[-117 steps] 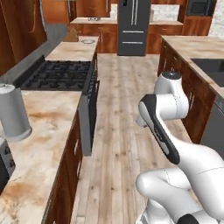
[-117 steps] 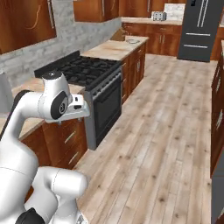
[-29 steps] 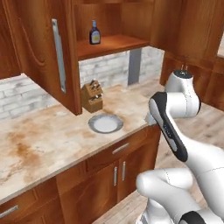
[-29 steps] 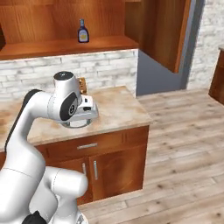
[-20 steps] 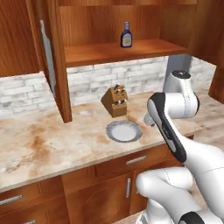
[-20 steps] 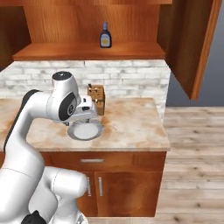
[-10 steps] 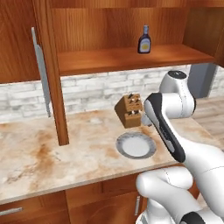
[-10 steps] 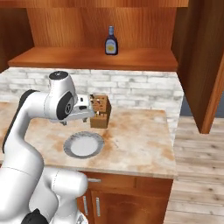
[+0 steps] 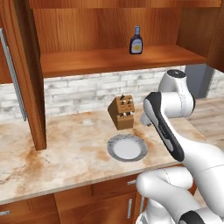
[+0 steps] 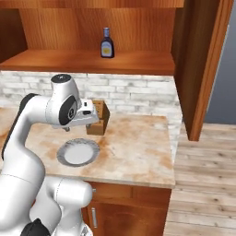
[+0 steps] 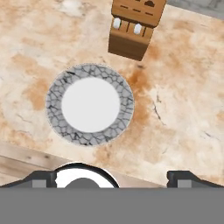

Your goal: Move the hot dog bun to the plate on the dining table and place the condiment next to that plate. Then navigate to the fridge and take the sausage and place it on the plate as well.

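One dark glossy narrow-necked condiment [image 9: 136, 40] upright on smooth wooden shelf [image 9: 109, 59].

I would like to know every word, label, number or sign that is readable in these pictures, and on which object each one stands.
No text can be read in any view.
The condiment on the shelf has a pale yellowish label, but its print is too small and blurred to read.
The knife block, the grey-rimmed plate and the counter show no writing.
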Motion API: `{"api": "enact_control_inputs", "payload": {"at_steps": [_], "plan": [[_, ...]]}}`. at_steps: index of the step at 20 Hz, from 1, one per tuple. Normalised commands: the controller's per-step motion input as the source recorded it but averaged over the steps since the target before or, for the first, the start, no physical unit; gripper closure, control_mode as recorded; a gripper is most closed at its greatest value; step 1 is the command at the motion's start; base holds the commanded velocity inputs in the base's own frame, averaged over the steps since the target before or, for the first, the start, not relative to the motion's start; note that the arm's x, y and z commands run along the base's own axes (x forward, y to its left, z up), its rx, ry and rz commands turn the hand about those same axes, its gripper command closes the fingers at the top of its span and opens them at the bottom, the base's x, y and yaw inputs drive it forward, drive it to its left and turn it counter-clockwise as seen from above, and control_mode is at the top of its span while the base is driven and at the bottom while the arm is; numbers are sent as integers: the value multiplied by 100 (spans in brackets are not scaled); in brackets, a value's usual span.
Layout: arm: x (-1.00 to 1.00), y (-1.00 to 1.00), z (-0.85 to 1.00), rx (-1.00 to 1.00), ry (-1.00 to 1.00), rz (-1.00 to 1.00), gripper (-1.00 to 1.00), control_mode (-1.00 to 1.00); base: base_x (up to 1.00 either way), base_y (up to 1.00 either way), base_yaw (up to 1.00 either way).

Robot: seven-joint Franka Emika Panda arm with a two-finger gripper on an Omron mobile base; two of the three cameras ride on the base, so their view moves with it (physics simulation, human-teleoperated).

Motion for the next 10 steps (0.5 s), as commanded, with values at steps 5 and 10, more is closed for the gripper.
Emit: {"api": "enact_control_inputs", "payload": {"at_steps": [5, 10], "plan": [[0, 0, 0, 0, 0, 0, -100, 100, 30, -26, 0], [0, 0, 0, 0, 0, 0, -100, 100, 38, -29, 0]]}}
